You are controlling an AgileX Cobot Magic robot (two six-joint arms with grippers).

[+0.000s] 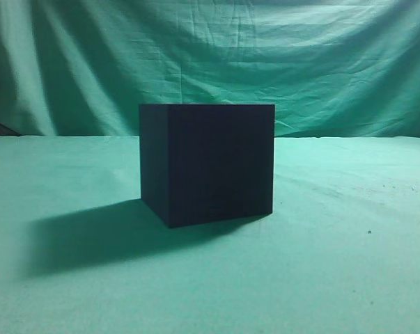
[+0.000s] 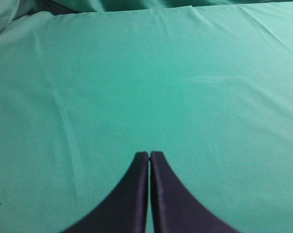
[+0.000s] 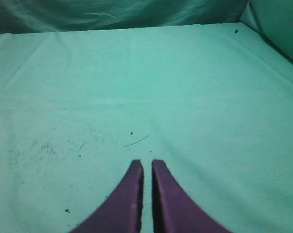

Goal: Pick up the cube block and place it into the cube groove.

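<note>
The cube groove (image 1: 210,163) is a large navy-black box standing on the green cloth in the middle of the exterior view. The cube block is out of view in every frame. Neither arm shows in the exterior view. My left gripper (image 2: 149,154) is shut and empty, with only bare green cloth ahead of it. My right gripper (image 3: 147,163) has its fingers nearly together with a thin gap and holds nothing, over green cloth with small dark specks.
A green cloth (image 1: 335,264) covers the table and a green backdrop (image 1: 210,56) hangs behind it. The box casts a dark shadow (image 1: 91,236) to its left. A thin thread (image 3: 135,141) and specks lie on the cloth ahead of the right gripper.
</note>
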